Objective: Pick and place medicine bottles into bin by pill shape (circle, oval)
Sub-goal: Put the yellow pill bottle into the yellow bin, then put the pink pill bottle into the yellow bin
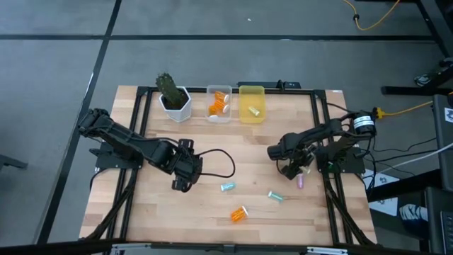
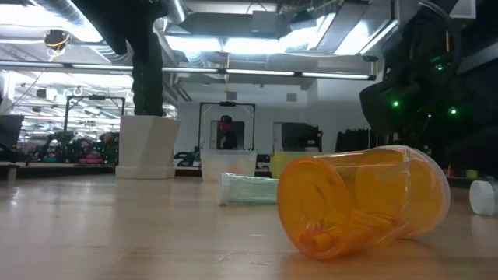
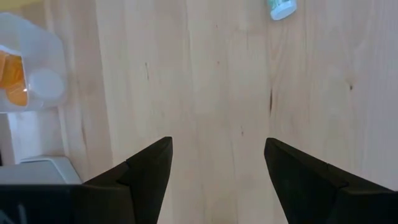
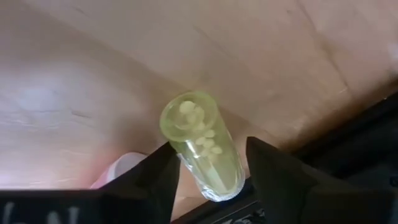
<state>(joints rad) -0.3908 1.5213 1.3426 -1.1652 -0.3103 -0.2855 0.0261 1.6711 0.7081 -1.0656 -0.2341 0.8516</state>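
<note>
My right gripper (image 1: pixel 291 168) (image 4: pixel 210 149) is closing on a pale green translucent bottle (image 4: pixel 200 140) with small pills inside, over the table's right side. A purple bottle (image 1: pixel 301 181) lies just beside it. Two teal bottles (image 1: pixel 227 187) (image 1: pixel 275 195) and an orange bottle (image 1: pixel 239 214) lie on their sides on the wood. The orange bottle fills the low view (image 2: pixel 362 198), with a pale bottle (image 2: pixel 249 189) behind it. My left gripper (image 1: pixel 185 176) (image 3: pixel 217 162) is open and empty, well above bare wood at centre left. My right gripper is about to pinch the pale green bottle's side walls (image 4: pixel 186 155) between its two fingers (image 4: pixel 273 171). The bottle lies along the fingers and sticks out past their tips, its round end toward the table. The fingers slant downward. The bottle's other end is visible between the fingers.
A clear bin (image 1: pixel 219 104) with orange bottles and a yellow bin (image 1: pixel 252 104) stand at the far edge, beside a white hexagonal cactus pot (image 1: pixel 175 99). A black cable (image 1: pixel 219 159) loops by my left gripper. Bare wood lies in the middle.
</note>
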